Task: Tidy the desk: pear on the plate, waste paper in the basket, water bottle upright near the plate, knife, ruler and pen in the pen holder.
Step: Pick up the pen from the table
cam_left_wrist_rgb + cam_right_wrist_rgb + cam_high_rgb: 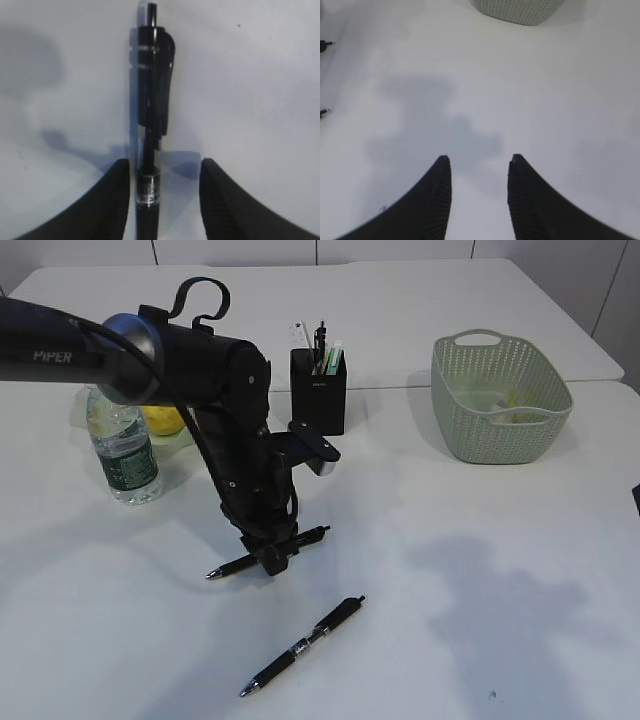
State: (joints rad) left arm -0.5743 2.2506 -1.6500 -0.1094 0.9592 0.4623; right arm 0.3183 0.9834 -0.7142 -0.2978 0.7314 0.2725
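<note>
The left tool [161,200] is down at the worktop [480,570], jaws parted around a black pen [151,115] lying flat, not clamped. The right tool [479,195] hangs open over bare worktop. A 2nd pen [302,645] lies nearby; the pen holder [318,392] stands behind, the basket [500,400] to the right.

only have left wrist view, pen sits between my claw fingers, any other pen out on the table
Observer: Yes, a second pen lies on the table, nearer the front edge.
Operator: where's the pen holder
Observer: The pen holder stands upright toward the back of the table, with several items in it.
Operator: right claw busy
Observer: No, the right claw is open above the table, holding nothing.
</note>
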